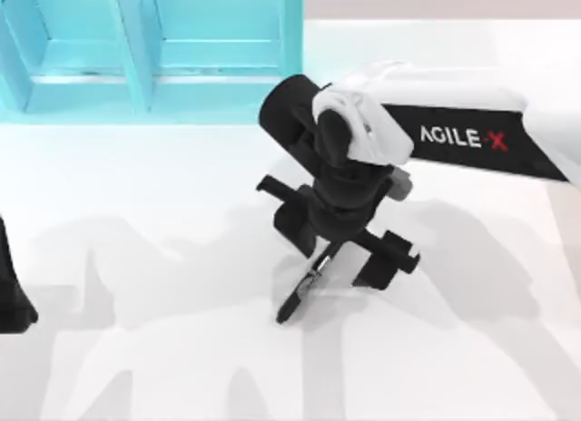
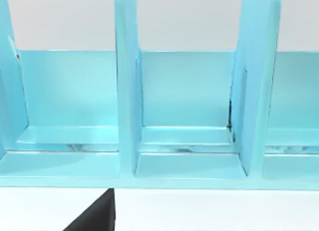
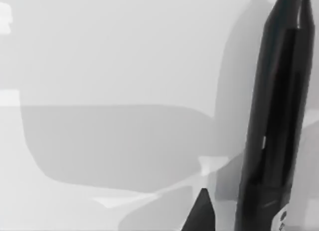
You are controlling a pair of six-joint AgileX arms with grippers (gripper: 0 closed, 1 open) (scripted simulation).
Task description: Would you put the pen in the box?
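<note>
At the white table [image 1: 163,258], slim black pen [image 1: 304,289] shows silver band, tapered tip | right gripper [image 1: 331,258] at it, grip state cannot be told | left arm parked.

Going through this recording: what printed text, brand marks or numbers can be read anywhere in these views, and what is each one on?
"AGILE-X": white letters with a red X, on the black panel of the right arm, above the right gripper near the pen.
No text shows on the blue box, the table or the pen.
</note>
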